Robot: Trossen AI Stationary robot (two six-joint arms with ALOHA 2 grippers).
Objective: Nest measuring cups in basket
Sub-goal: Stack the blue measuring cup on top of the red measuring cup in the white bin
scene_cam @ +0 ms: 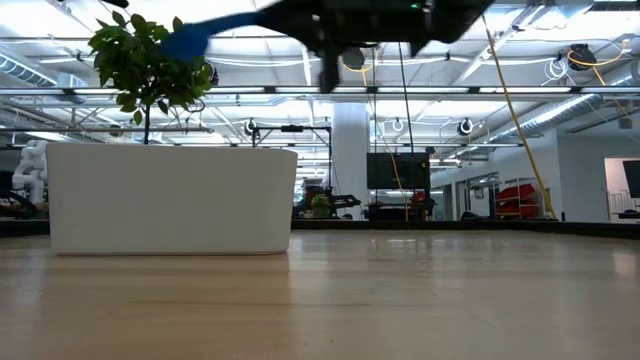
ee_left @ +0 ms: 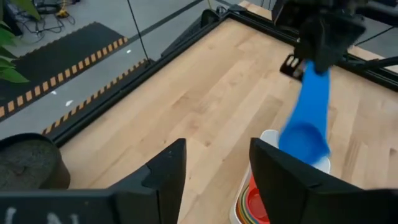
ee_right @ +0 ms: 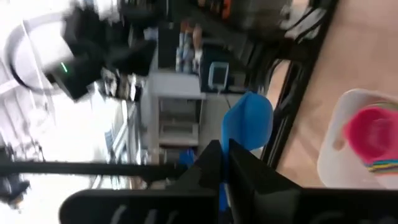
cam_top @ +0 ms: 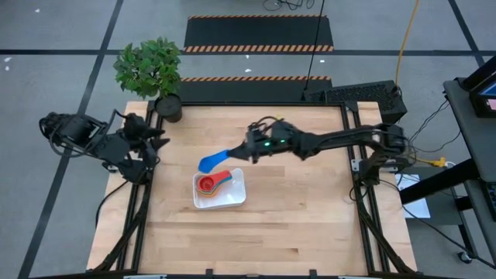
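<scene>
The white basket (cam_top: 232, 200) stands near the table's middle, with red and orange measuring cups (cam_top: 208, 184) nested in it. They show again in the left wrist view as the stacked cups (ee_left: 256, 208). A blue measuring cup (cam_top: 211, 162) hangs in the air just beyond the basket's far left corner, and my right gripper (cam_top: 245, 151) is shut on it. My left gripper (cam_top: 155, 144) waits at the table's left edge, open and with nothing between its fingers (ee_left: 168, 171). In the low view the basket (scene_cam: 170, 200) fills the left, and the blue cup (scene_cam: 190, 42) is high above it. My right gripper pinches the blue cup's flat handle (cam_top: 231, 155) between its two fingers, near the handle's free end (ee_left: 315, 73). The fingers come level from the table's right side and lie along the handle. The cup is lifted clear, with its bowl (ee_right: 249, 121) beyond the fingertips and a little lower than the handle.
A potted plant (cam_top: 151, 68) in a dark pot (cam_top: 168, 107) stands at the table's far left corner, close to my left arm. Bare wood (cam_top: 256, 240) stretches between the basket and the near edge. A dark frame rail (cam_top: 353, 167) runs along the table's right side.
</scene>
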